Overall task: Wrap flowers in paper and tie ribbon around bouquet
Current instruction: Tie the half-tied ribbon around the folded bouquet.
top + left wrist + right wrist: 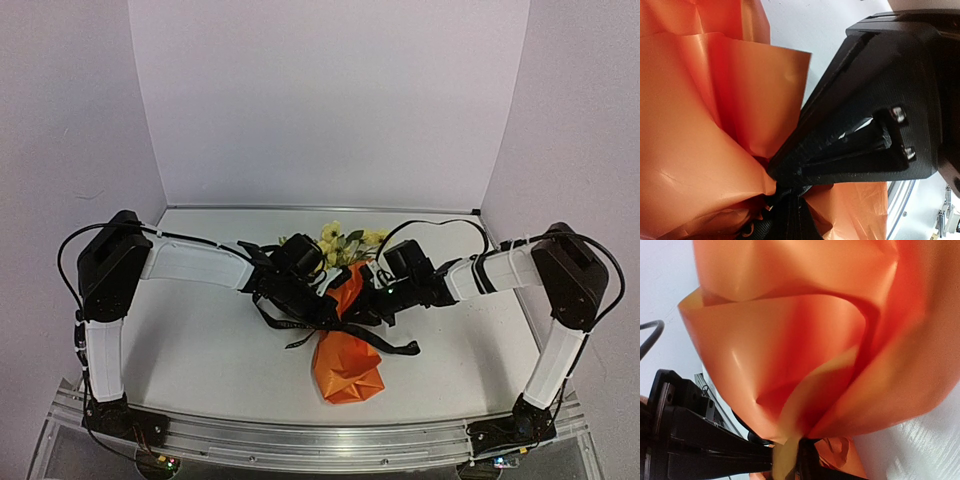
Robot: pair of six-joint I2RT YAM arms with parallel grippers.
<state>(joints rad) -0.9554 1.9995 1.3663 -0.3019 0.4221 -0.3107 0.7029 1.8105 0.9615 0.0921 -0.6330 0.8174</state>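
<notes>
Top external: left gripper [322, 302] sits at the left of the cinched waist of the bouquet [347, 365]; jaws clamped together on the ribbon [396, 346] there, and the left wrist view agrees; bouquet lies on the table [200, 350], orange paper [340, 385] cone toward the arm bases, flowers [340, 240] at its far end; ribbon tails trail off both sides of the waist; right gripper [374, 300] at the waist's right; jaws pinched closed, can't tell on what.

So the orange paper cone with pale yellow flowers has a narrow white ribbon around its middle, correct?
No. The narrow ribbon around the middle of the orange paper cone with pale yellow flowers is black, not white; the top external view shows it.
</notes>
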